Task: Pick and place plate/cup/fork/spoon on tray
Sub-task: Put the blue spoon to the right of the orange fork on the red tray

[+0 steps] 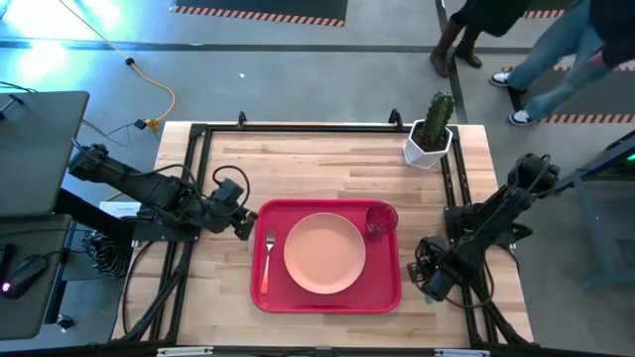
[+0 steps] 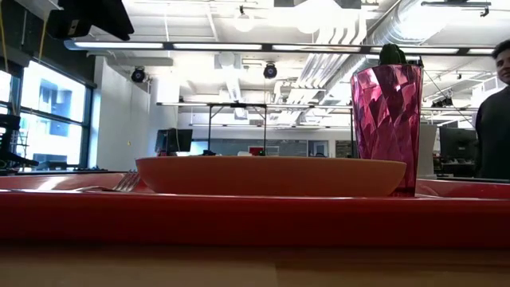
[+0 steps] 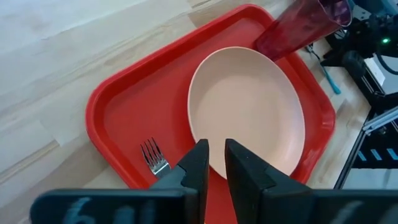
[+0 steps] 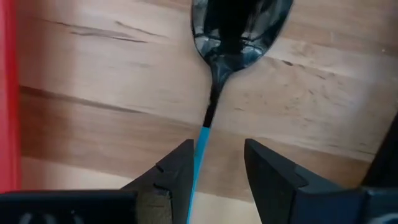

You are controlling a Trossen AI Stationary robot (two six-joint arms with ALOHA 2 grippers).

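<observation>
The red tray (image 1: 382, 296) lies mid-table. On it lie the peach-pink plate (image 1: 324, 253), the red-pink cup (image 1: 381, 218) upright at its far right corner, and the fork (image 1: 268, 260) along its left side. The spoon (image 4: 239, 28) lies flat on the wood right of the tray, and its teal handle shows in the left wrist view (image 3: 329, 78). My right gripper (image 4: 217, 149) is open low over the spoon, one finger on each side of the handle. My left gripper (image 3: 216, 152) is narrowly open and empty above the tray's left far corner (image 1: 243, 223). My right gripper comes at the spoon from above, its fingers astride the teal handle (image 4: 200, 146) just behind the dark neck. The handle lies close beside one finger (image 4: 177, 165). Whether that finger touches it, I cannot tell. The spoon lies flat on the table.
A white pot with a green cactus (image 1: 429, 134) stands at the table's far right corner. People walk on the floor beyond the far right edge (image 1: 536, 50), and one person shows in the low view (image 2: 494, 112). Bare wood lies far and left of the tray.
</observation>
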